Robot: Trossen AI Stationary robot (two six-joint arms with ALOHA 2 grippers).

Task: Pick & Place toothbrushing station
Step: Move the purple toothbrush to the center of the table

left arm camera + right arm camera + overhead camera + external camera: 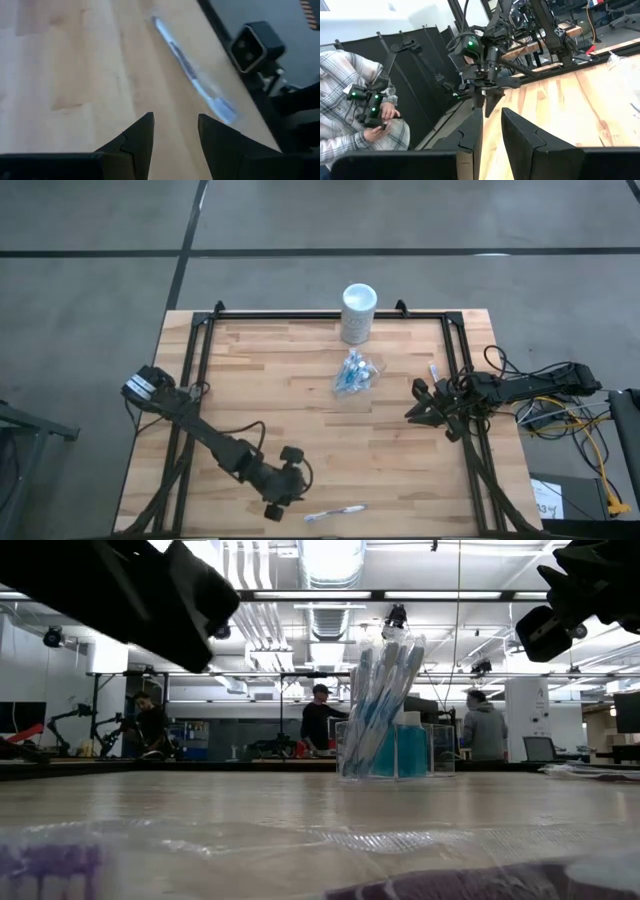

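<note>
Clear plastic cup (356,373) stands mid-table, already packed with toothbrushes and teal tubes. One toothbrush (335,512) lies loose at the near edge, just beside the left gripper (285,485), whose fingers stand apart and empty. Right gripper (418,408) waits at the right, narrowly parted, holding nothing.

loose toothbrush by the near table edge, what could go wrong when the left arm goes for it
1. The thin blue-and-white toothbrush lies flat near the wooden table's near edge; a nudge from the left gripper might push it off.
2. It is thin and flat on the wood, so the open fingers may close over it without catching it.
3. The small clear plastic cup already looks full of brushes and tubes, so inserting another could tip it.
</note>
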